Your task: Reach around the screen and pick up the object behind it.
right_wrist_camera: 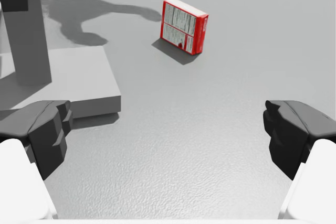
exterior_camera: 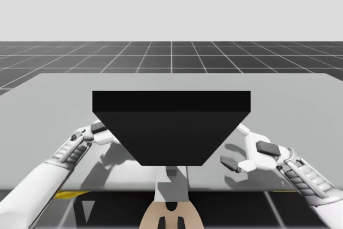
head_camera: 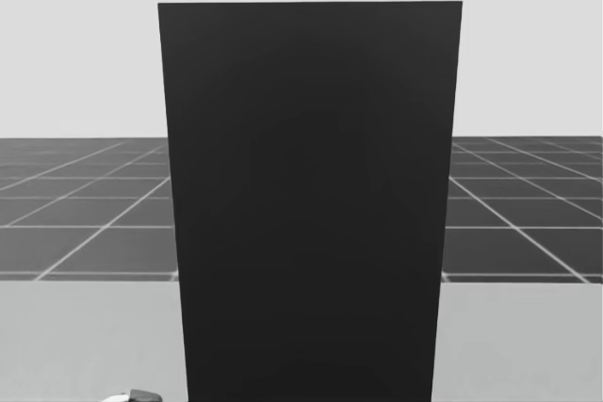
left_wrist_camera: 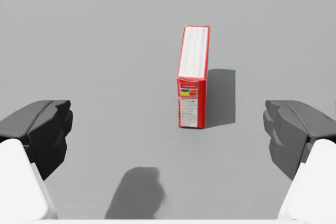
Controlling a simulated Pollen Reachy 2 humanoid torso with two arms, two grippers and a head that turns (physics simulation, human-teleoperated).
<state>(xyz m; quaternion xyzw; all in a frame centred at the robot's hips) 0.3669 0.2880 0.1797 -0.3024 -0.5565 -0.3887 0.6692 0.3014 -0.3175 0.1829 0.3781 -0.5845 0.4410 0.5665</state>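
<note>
The red box [left_wrist_camera: 191, 85] stands upright on the grey surface [exterior_camera: 300, 111], ahead of my left tool [left_wrist_camera: 169, 127] and touching neither finger. That tool's fingers are wide apart with nothing clamped. From my right tool [right_wrist_camera: 168, 129], also spread apart and holding nothing, the box sits further ahead, its broad printed face turned this way. In the high view the black screen [exterior_camera: 171, 127] stands mid-surface, with my left tool just beside its left edge and my right near its right.
</note>
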